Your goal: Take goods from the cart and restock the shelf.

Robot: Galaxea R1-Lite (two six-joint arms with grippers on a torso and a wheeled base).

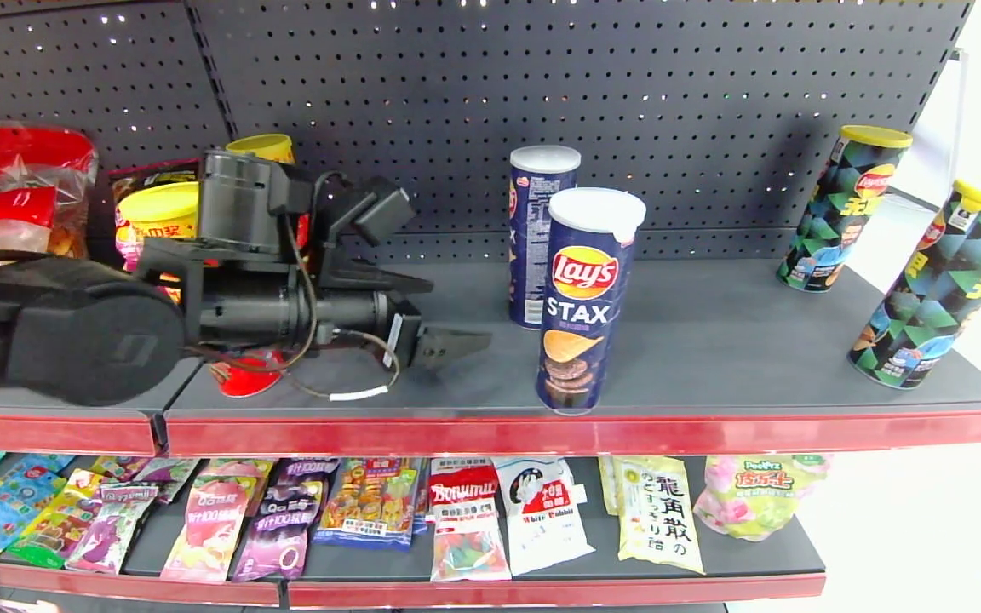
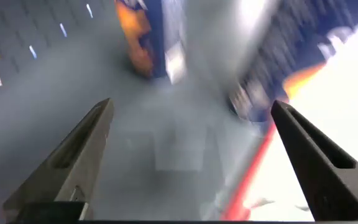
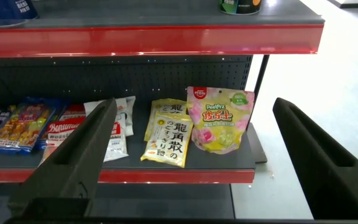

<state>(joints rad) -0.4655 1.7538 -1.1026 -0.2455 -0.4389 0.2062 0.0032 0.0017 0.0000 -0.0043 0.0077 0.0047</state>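
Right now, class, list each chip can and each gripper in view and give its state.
Front blue can: upright, lidded, at shelf edge.
Rear blue can: upright, lidded.
Back patterned can: upright, lidded.
Front patterned can: upright, lidded.
Left gripper: open, empty.
Right gripper: open, empty.

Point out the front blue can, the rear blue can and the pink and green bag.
front blue can [image 1: 580,340], head view, label middle.
rear blue can [image 1: 529,247], head view, visible side.
pink and green bag [image 3: 220,119], right wrist view, front middle.
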